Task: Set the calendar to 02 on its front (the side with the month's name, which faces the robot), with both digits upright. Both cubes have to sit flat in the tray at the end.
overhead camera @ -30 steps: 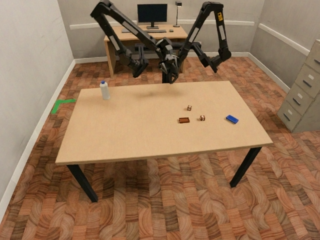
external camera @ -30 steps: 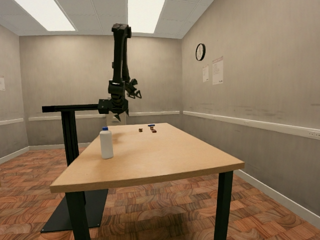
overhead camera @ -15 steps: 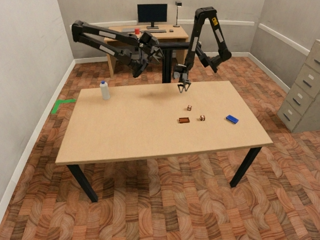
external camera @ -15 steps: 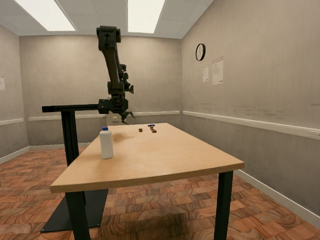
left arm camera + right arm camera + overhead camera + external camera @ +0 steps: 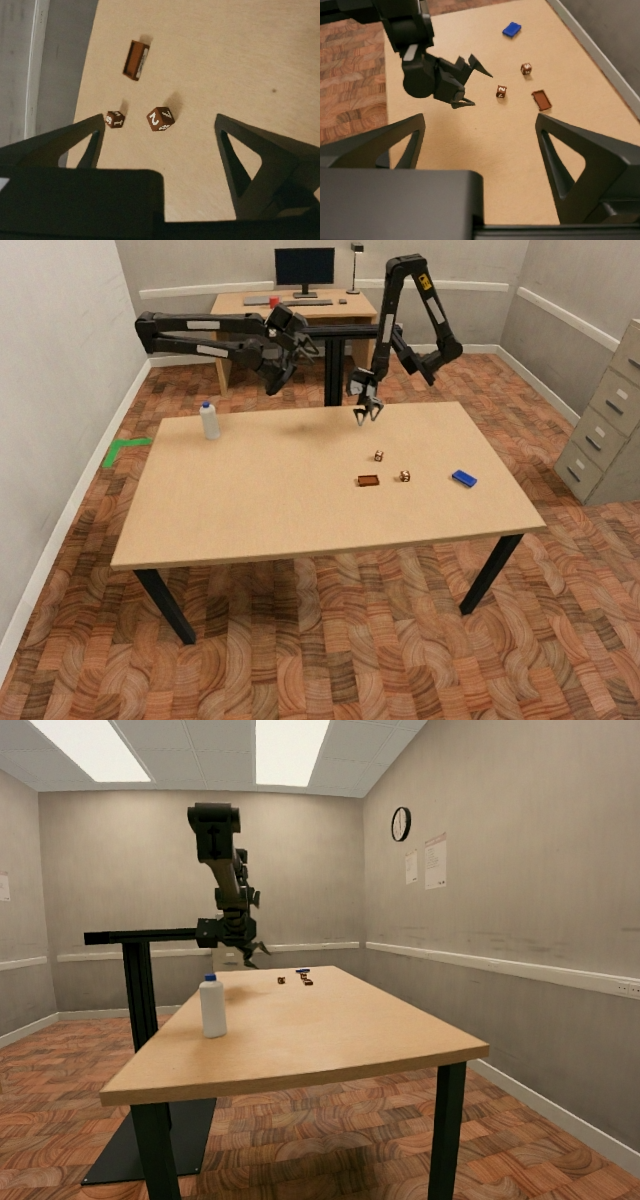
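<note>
The brown tray (image 5: 368,480) (image 5: 308,982) (image 5: 133,59) (image 5: 542,100) is empty; white lettering shows on one long side in the left wrist view. One brown cube (image 5: 378,455) (image 5: 281,980) (image 5: 160,119) (image 5: 501,91) stands on the table on the robot's side of the tray and shows a 2. The other cube (image 5: 404,476) (image 5: 303,976) (image 5: 115,119) (image 5: 526,68) stands beside the tray and shows a 1 in the left wrist view. My left gripper (image 5: 367,420) (image 5: 483,90) is open above the table, short of the nearer cube. My right gripper (image 5: 314,354) (image 5: 480,119) is open and higher, farther from the cubes.
A blue box (image 5: 464,478) (image 5: 302,971) (image 5: 512,29) lies beyond the cubes from the tray. A white bottle (image 5: 209,423) (image 5: 212,1009) with a blue cap stands near the table's opposite end. The left arm reaches into the right wrist view.
</note>
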Robot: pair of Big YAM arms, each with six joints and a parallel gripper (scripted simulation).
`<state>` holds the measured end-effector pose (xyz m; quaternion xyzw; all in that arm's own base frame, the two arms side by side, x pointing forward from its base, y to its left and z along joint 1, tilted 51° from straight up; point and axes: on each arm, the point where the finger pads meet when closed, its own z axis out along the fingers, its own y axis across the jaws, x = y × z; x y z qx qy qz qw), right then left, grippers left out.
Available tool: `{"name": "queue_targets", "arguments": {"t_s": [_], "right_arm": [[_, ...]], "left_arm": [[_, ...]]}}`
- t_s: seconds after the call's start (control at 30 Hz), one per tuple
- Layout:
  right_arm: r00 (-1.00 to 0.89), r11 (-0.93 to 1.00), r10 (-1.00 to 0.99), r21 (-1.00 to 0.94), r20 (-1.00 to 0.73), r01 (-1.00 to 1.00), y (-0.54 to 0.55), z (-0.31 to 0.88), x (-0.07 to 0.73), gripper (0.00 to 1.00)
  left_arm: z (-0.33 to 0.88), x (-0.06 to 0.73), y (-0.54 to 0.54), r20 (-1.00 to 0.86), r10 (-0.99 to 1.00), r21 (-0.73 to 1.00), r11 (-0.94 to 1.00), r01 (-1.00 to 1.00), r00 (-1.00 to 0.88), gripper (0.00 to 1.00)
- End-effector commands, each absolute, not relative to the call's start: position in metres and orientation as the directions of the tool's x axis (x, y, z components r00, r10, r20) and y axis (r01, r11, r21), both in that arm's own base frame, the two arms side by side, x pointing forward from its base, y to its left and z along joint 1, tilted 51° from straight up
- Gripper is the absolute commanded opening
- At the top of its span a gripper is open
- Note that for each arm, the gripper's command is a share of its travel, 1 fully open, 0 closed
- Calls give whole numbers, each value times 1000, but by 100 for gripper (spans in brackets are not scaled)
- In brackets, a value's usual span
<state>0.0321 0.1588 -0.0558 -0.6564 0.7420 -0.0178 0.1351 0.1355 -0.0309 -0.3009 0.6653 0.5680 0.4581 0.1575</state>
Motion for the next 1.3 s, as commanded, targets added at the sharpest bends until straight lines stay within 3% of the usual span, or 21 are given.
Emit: {"name": "queue_targets", "arguments": {"t_s": [0.0, 0.33, 0.6, 0.87, 1.17, 1.27], "right_arm": [[-97, 128, -983, -206, -157, -970, 154, -55, 32, 100], [-88, 127, -979, -213, -184, -969, 170, -55, 37, 100], [-97, 151, -971, -246, -220, -958, 195, -70, 54, 100], [-139, 235, -941, -302, -307, -924, 220, -93, 92, 100], [-167, 263, -944, -346, -285, -901, 210, -122, 112, 100], [-184, 266, -952, -367, -243, -891, 194, -143, 119, 100]], "left_arm": [[-301, 136, -35, 408, 910, 743, -281, 608, -78, 100], [-304, 141, -43, 377, 917, 753, -223, 619, -128, 100], [-302, 159, -34, 306, 888, 795, -41, 606, -342, 100], [-295, 195, -7, 154, 659, 846, 298, 443, -736, 100], [-291, 221, 10, 38, 391, 844, 481, 239, -920, 100], [-289, 236, 21, -23, 210, 829, 550, 99, -978, 100]]}}
